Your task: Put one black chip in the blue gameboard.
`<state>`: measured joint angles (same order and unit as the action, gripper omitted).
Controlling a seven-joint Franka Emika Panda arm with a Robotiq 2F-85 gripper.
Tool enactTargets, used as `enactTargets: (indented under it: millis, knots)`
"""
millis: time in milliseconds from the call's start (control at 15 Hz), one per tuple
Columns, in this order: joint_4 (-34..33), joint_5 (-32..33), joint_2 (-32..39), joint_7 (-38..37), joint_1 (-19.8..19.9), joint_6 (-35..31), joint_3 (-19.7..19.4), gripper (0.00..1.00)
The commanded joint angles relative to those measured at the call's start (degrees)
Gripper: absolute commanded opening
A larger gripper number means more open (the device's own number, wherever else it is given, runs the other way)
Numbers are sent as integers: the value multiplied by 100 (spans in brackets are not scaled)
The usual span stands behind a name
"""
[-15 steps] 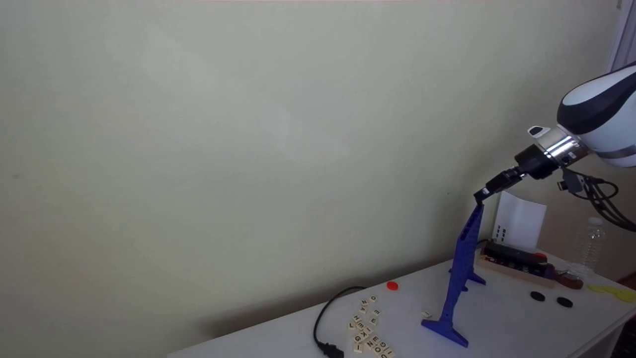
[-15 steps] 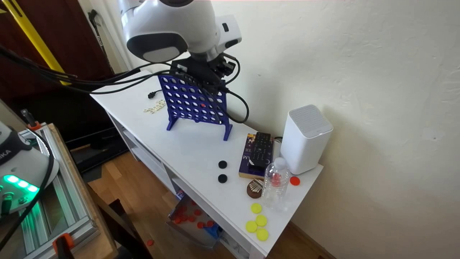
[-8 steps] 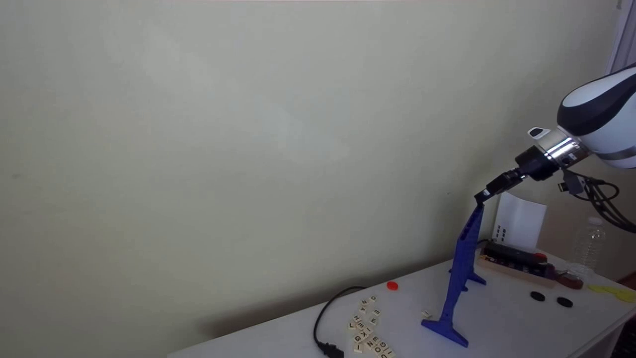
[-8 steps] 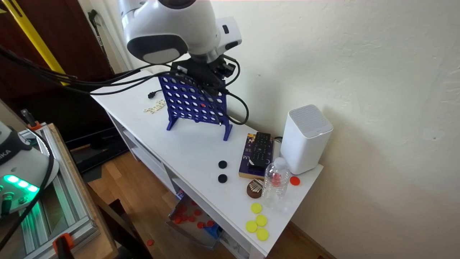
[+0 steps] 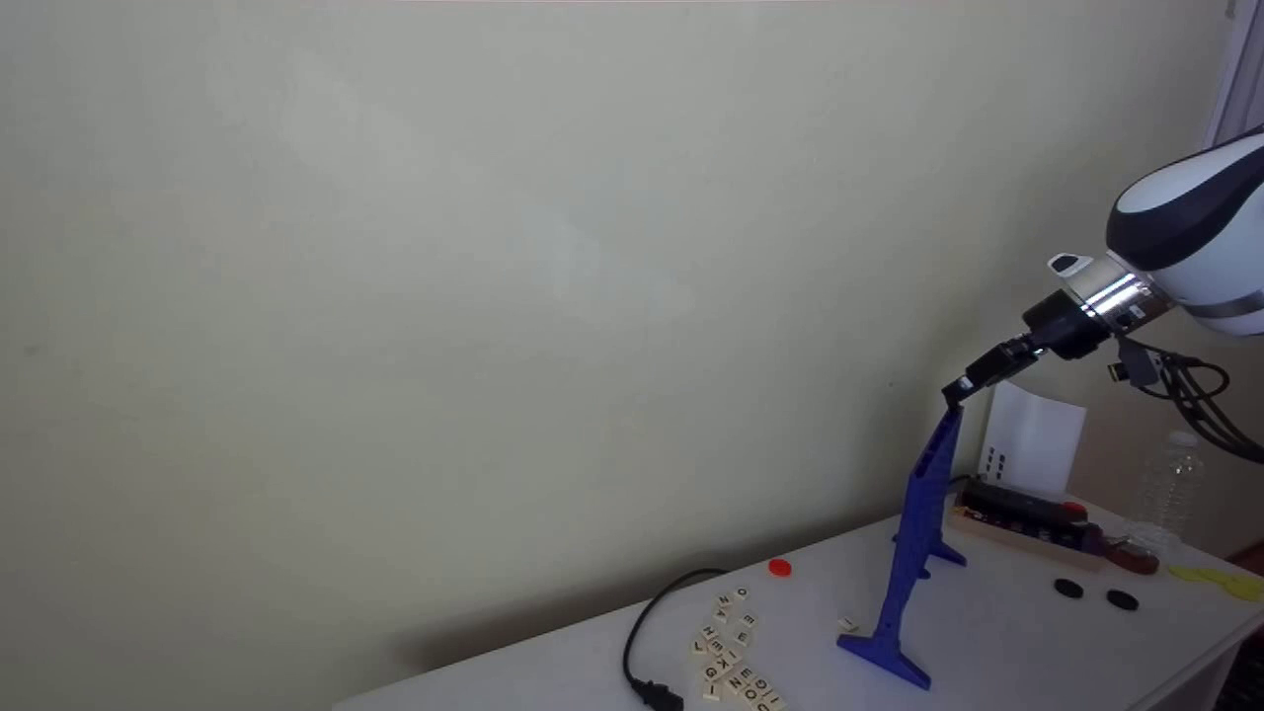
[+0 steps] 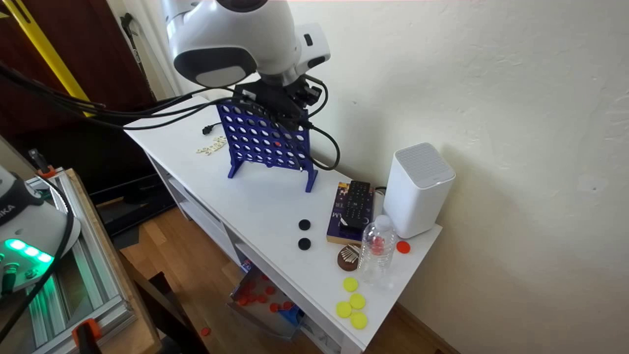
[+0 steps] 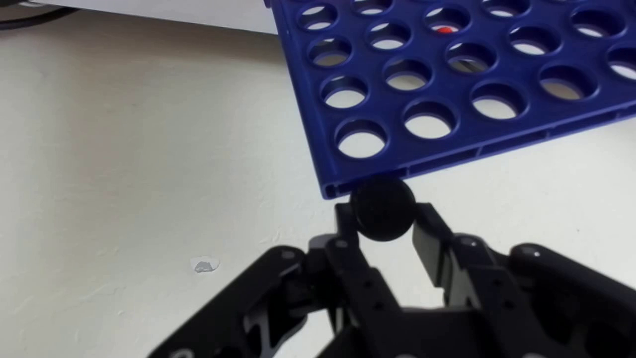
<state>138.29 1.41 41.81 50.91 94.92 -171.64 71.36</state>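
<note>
Clearly, in an exterior view, the gripper [image 5: 952, 394] is hanging at the top edge of the blue gameboard [image 5: 925, 504], at its far end. The board is standing upright, showing almost edge-on, its long axis running from near to far, and the arm [image 5: 1185, 222] is sitting slantwise on the right. From there I can't tell how the jaws are set.

In an exterior view where the board is showing its face, the arm is screening the jaws above the right end; two spare black discs [image 6: 304, 224] are lying on the table [image 6: 265, 209], well apart from the board.

In the wrist view, the jaws are clasping the black chip [image 7: 382, 211], a finger [image 7: 430, 238] standing on each side of it. Its flat face is looking roughly parallel to the board's. The chip is overlapping the end slot [image 7: 345, 187], just beside the board's left corner, though appearing slightly right of that slot's middle. So I'm reckoning the move is calling for a small shift left, then a straight drop. Whether the rim is already entering, I can't tell.
</note>
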Motion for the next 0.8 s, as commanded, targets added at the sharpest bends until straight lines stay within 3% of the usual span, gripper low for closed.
enactTargets:
  millis: [0, 733]
  knots:
    - [-18, 278, 154, -177, -3, 10, -76, 9]
    - [50, 291, 249, -158, 45, -43, -114, 9]
